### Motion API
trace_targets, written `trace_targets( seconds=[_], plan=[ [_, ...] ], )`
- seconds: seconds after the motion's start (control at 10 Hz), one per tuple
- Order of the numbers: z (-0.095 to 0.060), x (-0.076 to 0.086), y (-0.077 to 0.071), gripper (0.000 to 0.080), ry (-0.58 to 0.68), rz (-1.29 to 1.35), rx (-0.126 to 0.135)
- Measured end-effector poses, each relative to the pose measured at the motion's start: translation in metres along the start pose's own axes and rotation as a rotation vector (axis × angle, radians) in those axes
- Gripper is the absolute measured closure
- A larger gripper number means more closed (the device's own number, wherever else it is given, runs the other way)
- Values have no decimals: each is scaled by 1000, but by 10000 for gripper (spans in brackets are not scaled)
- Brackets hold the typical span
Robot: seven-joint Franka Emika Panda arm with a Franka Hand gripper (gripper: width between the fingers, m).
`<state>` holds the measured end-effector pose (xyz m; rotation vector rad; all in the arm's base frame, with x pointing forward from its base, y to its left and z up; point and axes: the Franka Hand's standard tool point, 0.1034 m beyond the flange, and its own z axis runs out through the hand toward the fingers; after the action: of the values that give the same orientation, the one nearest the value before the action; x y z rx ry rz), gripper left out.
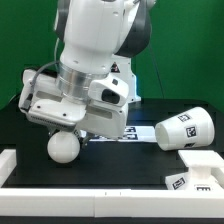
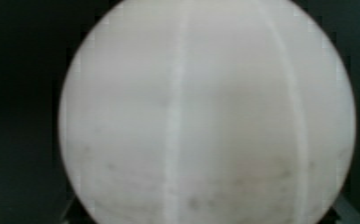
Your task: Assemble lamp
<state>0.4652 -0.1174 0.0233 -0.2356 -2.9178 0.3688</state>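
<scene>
Nearest my camera, a low white rail [image 1: 90,187] runs along the front of the black table [image 1: 120,160]. Just behind it, at the exterior view's right, lies the flat base [image 1: 200,176] with a black square tag on it. Further in, the bulb [image 1: 65,148] hangs directly under the gripper [image 1: 64,131]: it looks round on the exterior view but long on the wrist view, so I judge its long axis to be roughly level. On the wrist view the bulb [image 2: 191,115] fills the picture as a pale oval and no finger shows, but the jaws are clamped on it. The relation that matters for the coming move is that the base sits well apart from the bulb, toward the exterior view's right and nearer the camera. Beyond that the shade [image 1: 185,130] lies on its side, tag facing me, with the marker board [image 1: 132,131] flat behind the arm. No brand or lettering is readable — only the black-and-white tag patterns.
</scene>
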Motion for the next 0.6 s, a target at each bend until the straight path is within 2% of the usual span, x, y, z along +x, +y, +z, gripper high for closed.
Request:
trace_targets(
  seconds=[0.2,0.3,0.4,0.5,0.6],
  plan=[
    [0,0,-1,371,0,4,0],
    [1,0,-1,298,1,7,0],
    [1,0,-2,298,2,8,0],
    [1,0,-2,144,2,10,0],
    [1,0,-2,113,3,12,0]
  ],
)
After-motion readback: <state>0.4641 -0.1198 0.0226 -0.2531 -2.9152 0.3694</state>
